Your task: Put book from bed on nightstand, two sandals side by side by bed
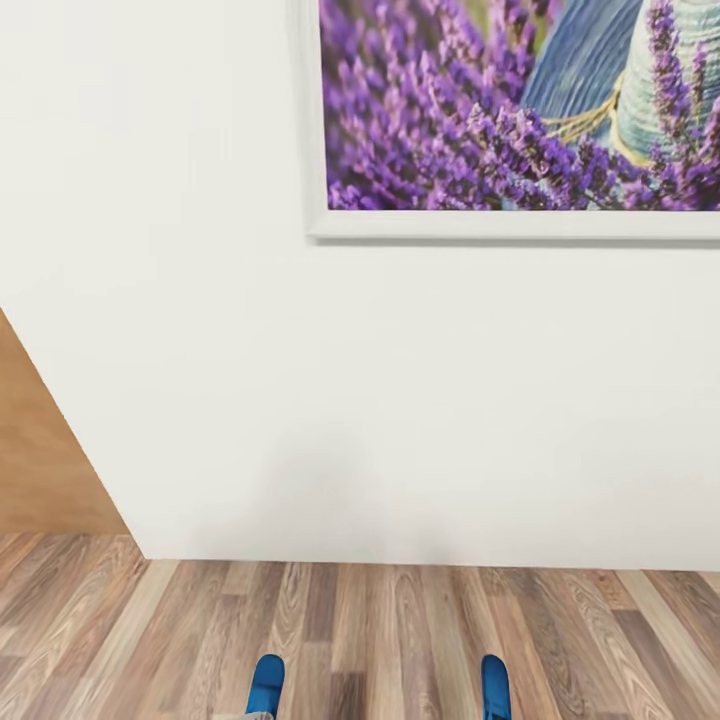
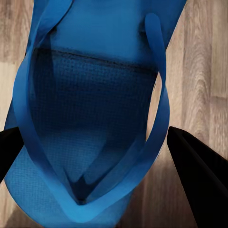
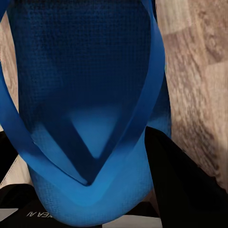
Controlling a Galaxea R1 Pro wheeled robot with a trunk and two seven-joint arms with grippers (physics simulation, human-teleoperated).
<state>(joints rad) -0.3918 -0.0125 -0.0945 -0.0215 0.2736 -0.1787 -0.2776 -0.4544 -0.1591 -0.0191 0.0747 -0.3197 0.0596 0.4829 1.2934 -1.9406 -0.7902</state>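
Head view shows a white wall point(image 1: 300, 380) with a framed lavender picture point(image 1: 520, 105) above a wood-plank floor point(image 1: 380, 630), and two blue sandal tips, one left point(image 1: 266, 683), one right point(image 1: 495, 686), well apart at the bottom edge. At each wrist a sandal hangs over the floor, the left gripper point(image 2: 90, 156) and right gripper point(image 3: 88, 156) each clamped on its sandal with dark fingers either side.
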